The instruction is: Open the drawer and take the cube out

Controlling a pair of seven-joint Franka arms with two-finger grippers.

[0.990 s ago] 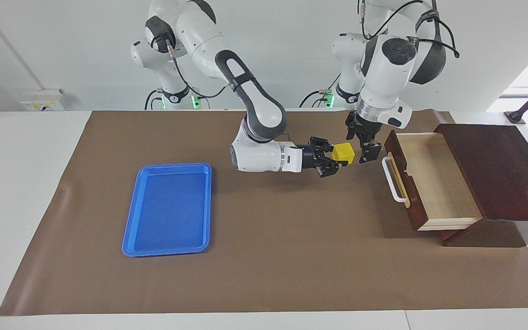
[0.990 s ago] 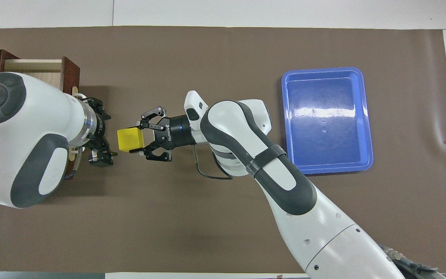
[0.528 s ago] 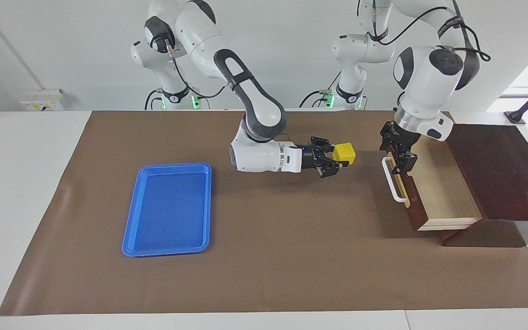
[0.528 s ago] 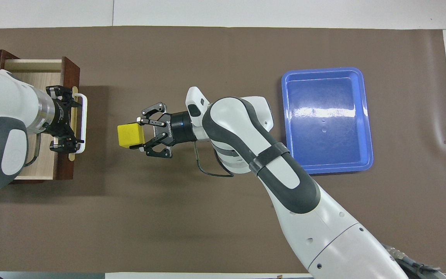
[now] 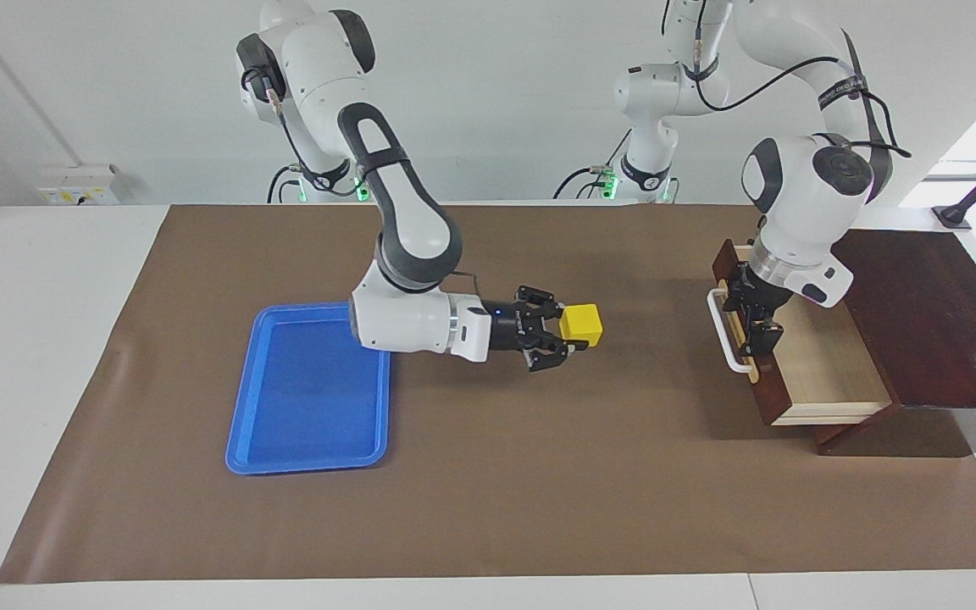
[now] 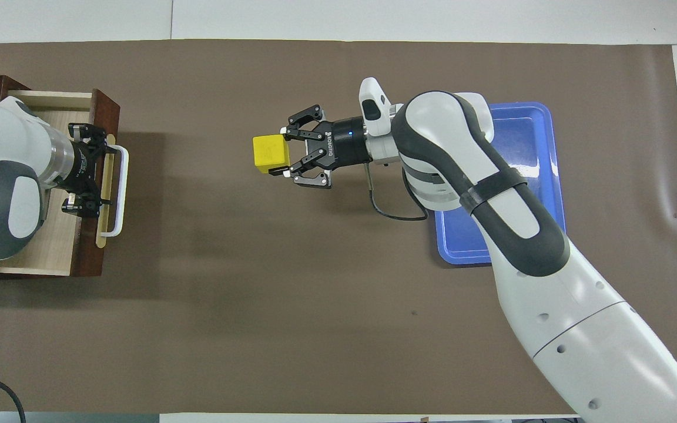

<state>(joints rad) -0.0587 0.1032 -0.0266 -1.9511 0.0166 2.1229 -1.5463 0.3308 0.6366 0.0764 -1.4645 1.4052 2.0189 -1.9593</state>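
Brown matting covers the white tabletop (image 5: 47,339), with two white Franka arms mounted along the upper edge of the facing view. At centre frame in that view, the right gripper (image 5: 562,334) hangs level above the bare mat, its jaws closed on the yellow cube (image 5: 581,324), which is held clear of the surface (its shadow falls on the mat just below). In the overhead view the same gripper (image 6: 289,154) points toward the left of the frame, and the cube (image 6: 270,154) sits at its tip, upper centre.

At the lower left of centre in the facing view lies a blue tray (image 5: 310,440), flat on the mat; the right arm's forearm passes over its upper right corner. In the overhead view the tray (image 6: 555,176) shows at the right, largely covered by that arm.

At the right of the facing view, the drawer (image 5: 827,381) stands pulled out of its dark wooden box (image 5: 937,313), pale interior exposed. The left gripper (image 5: 757,322) hangs over the drawer's front edge, just inside the white handle (image 5: 721,335); its jaws stand apart and hold nothing. From overhead this gripper (image 6: 83,185) appears at the left edge of the frame, beside the handle (image 6: 120,188) and above the drawer (image 6: 44,258).
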